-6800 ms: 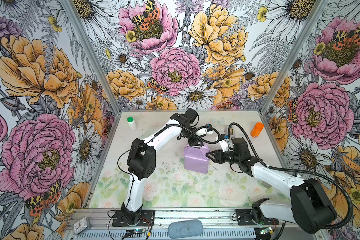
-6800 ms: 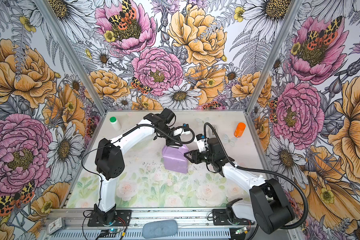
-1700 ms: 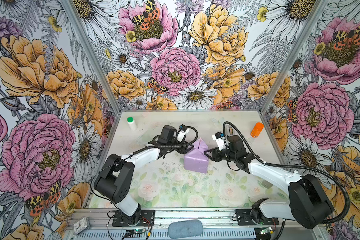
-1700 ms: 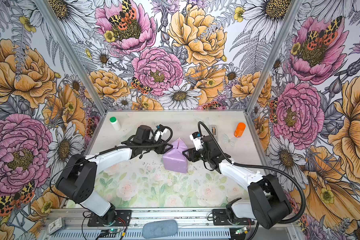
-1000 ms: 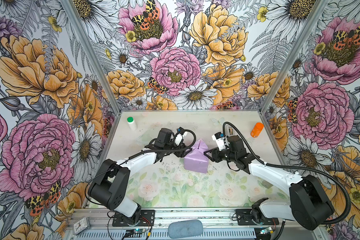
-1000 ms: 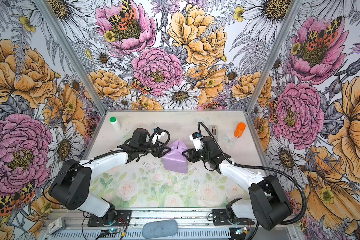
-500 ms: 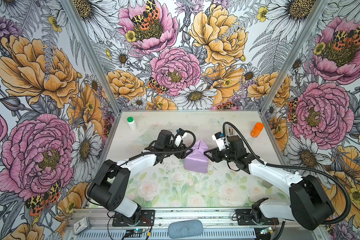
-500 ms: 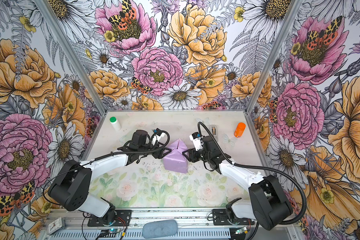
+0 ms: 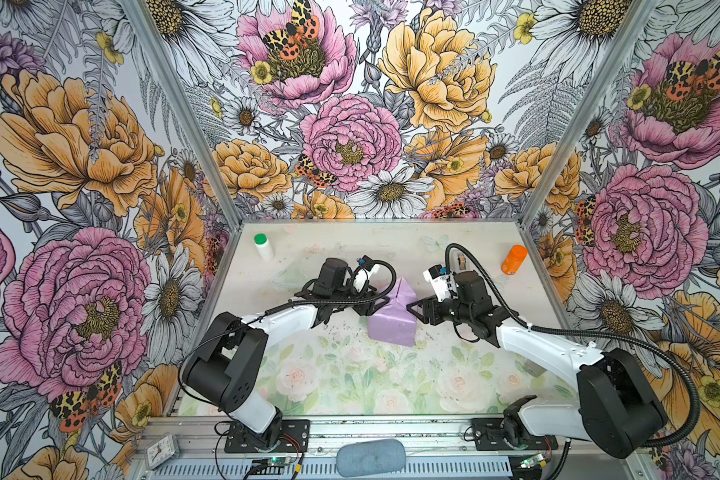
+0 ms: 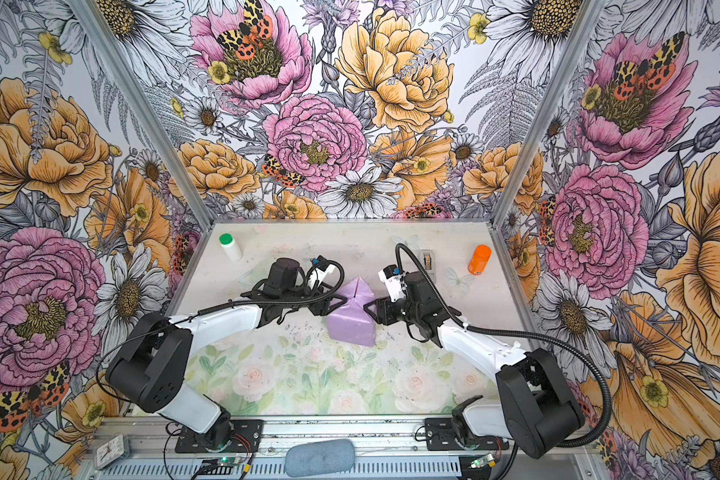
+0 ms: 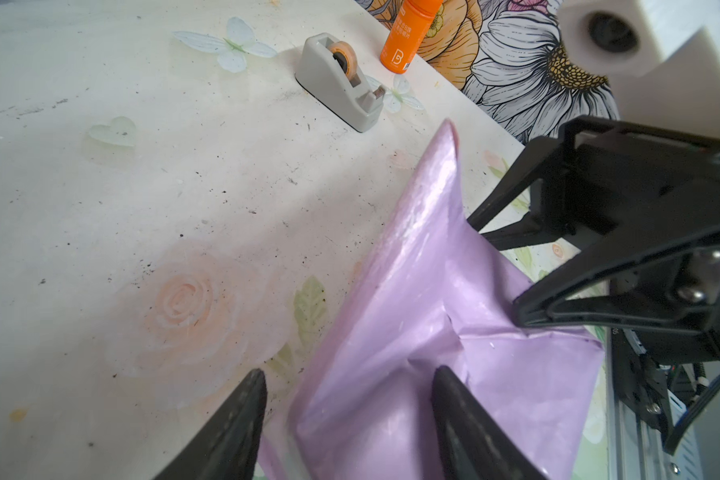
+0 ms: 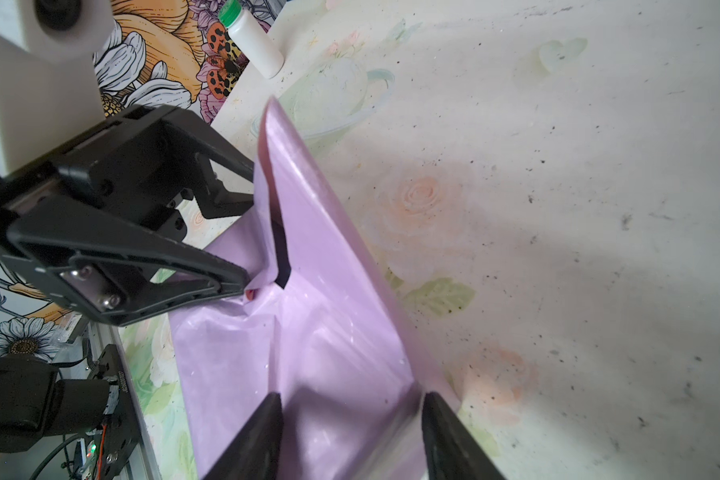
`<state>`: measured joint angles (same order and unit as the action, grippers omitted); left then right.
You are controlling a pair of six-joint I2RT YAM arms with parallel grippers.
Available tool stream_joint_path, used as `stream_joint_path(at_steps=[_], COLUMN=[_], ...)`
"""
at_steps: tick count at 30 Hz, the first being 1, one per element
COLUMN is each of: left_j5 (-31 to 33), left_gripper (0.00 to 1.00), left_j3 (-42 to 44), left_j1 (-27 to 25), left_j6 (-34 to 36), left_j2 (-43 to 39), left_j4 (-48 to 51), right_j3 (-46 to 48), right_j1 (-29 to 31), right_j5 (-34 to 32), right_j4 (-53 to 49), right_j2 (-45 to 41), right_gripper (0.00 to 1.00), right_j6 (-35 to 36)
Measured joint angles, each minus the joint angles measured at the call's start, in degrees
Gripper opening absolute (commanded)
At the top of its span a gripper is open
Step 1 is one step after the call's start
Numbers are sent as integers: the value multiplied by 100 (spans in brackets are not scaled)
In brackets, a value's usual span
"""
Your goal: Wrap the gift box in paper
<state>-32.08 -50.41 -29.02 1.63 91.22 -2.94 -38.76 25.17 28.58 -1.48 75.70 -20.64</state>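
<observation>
Both top views show you the paper bundled on the table between your left gripper and right gripper. Left wrist: jaws spread astride a fold; tape dispenser holds a roll. Right wrist: jaws spread, perhaps touching paper; gift box shows navy inside.

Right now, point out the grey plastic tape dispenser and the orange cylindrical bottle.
grey plastic tape dispenser [image 11: 329, 93]: left wrist view, its sloped side.
orange cylindrical bottle [image 9: 513, 261]: a top view, its side.

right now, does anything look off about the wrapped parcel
Yes: the thin pale-lilac paper sheet is unfinished at its far end: the flaps stand up in a peak, and a dark slit gapes between them.
</observation>
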Motion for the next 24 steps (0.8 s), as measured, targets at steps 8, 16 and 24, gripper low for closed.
stream_joint_path(at_steps=[8, 16, 24], left_j5=[-391, -964, -1624], left_gripper=[64, 64, 66], left_j3=[-538, -907, -1279], left_j1=[7, 140, 260], left_j6=[605, 1128, 1582], left_j2=[409, 717, 1067], left_j4=[337, 660, 1025], right_j3=[0, 0, 2], right_j1=[0, 0, 0], right_j5=[15, 17, 17], right_j4=[24, 28, 31], right_j2=[15, 17, 17], right_gripper=[55, 55, 55], right_j6=[20, 63, 66])
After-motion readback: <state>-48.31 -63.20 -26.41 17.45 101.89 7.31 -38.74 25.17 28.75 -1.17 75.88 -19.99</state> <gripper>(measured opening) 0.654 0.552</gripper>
